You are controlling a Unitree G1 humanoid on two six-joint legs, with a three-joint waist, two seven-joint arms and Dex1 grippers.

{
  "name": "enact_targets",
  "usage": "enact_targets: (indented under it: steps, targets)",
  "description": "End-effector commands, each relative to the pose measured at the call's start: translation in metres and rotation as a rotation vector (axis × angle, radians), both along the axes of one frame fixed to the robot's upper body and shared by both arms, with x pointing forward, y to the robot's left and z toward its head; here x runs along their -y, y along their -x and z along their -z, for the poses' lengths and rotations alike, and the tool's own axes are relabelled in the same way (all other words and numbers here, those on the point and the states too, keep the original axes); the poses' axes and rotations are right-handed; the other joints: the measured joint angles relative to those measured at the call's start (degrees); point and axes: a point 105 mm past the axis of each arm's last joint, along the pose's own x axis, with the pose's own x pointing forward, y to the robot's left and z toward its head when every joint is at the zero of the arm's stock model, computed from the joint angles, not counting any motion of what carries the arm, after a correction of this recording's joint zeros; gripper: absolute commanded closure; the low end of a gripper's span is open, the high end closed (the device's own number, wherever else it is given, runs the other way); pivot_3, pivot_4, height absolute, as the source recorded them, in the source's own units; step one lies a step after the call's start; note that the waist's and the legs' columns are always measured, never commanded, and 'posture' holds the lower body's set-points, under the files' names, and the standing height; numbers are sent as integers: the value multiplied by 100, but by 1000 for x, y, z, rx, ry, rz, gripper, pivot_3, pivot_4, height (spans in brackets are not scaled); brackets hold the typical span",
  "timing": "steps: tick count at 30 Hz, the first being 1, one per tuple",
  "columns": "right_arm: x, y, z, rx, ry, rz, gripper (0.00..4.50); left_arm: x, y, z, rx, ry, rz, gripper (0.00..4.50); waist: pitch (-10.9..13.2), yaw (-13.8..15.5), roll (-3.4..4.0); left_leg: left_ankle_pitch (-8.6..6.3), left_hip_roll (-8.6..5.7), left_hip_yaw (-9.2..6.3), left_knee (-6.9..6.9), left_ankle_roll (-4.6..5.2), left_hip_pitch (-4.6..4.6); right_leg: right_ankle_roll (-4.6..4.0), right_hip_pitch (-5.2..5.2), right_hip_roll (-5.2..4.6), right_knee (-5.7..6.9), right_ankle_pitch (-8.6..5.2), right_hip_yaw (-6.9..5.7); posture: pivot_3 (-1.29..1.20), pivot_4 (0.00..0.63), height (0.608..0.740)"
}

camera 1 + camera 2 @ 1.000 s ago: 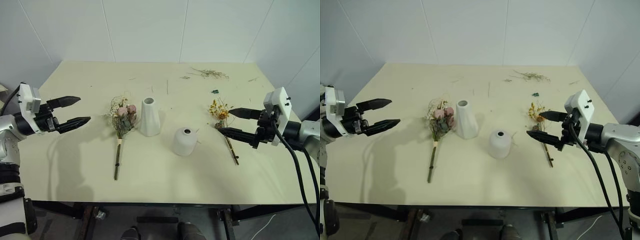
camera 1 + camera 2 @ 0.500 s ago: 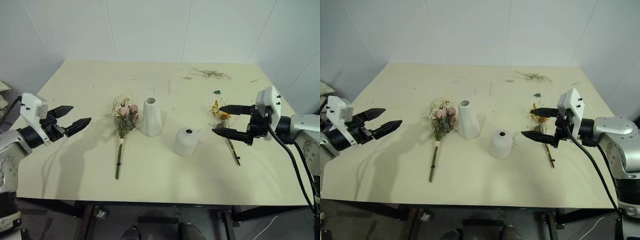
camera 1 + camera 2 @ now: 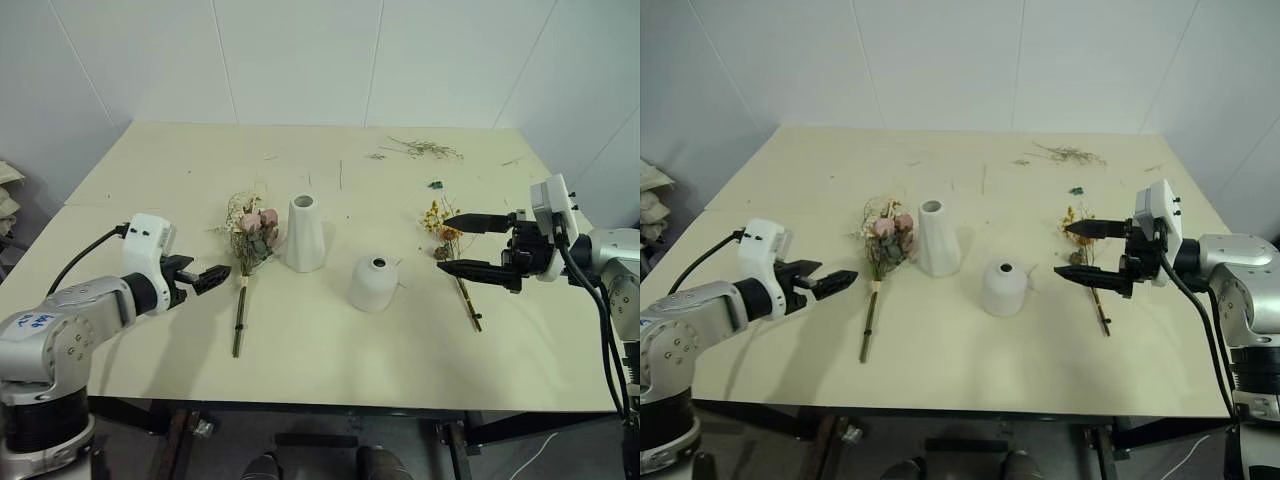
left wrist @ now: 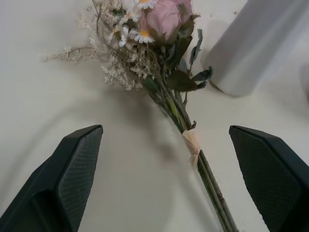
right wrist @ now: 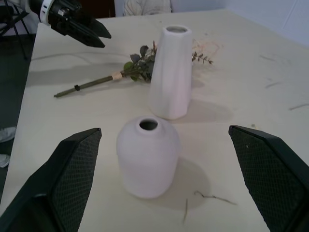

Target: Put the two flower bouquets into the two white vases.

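The left gripper [image 3: 207, 279] hangs low over the table [image 3: 320, 350] with its fingers spread wide and nothing between them. It points at the stem of the rose bunch [image 3: 247, 240], which lies flat just ahead of the fingertips, blooms toward the far side. In the left wrist view the tied part of the stem sits between the two fingers but farther out, not touched.

The right gripper [image 3: 462, 244] is also wide open and empty. It hovers above the yellow sprig [image 3: 447, 245], which lies on the table on the robot's right, its thin stem running back toward the near edge.

Between the two bunches stand the tall vase [image 3: 304, 233], just beside the roses, and the short vase [image 3: 372, 283], nearer the middle. Both are upright with bare mouths.

Some loose twigs [image 3: 425, 148] lie near the far edge, well apart from everything else.

By this showing nothing of the task is done: neither bunch is lifted, and both still have to be picked up and set stem-first into a vase.
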Motion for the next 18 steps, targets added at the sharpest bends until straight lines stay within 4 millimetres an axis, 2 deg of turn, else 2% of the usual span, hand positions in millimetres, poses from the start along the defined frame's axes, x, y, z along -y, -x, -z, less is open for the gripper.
enact_targets:
  steps: [1,5,10,18]
  targets:
    - [1,2,-17,72,5,-5,30,2,-3,-1,-41,-17,-75,0,0,5,-1,0,0,0,2,-1,0,0,0,0,0,0,0,0,150,740]
    - [-2,0,-14,65,13,-9,30,18,-16,4,-113,38,-119,0,1,34,-3,0,-2,-1,10,-5,-3,4,4,0,-2,2,0,0,150,740]
    - [-2,-2,-14,66,13,-9,30,28,-29,5,-145,66,-146,0,1,18,-3,-5,-3,-1,27,-11,-7,9,8,0,-5,5,0,0,150,740]
    - [3,4,-15,60,-4,-32,30,36,-32,12,-207,57,-113,0,1,28,-4,-8,-3,-1,31,-13,-7,9,9,-1,-5,5,0,0,150,740]
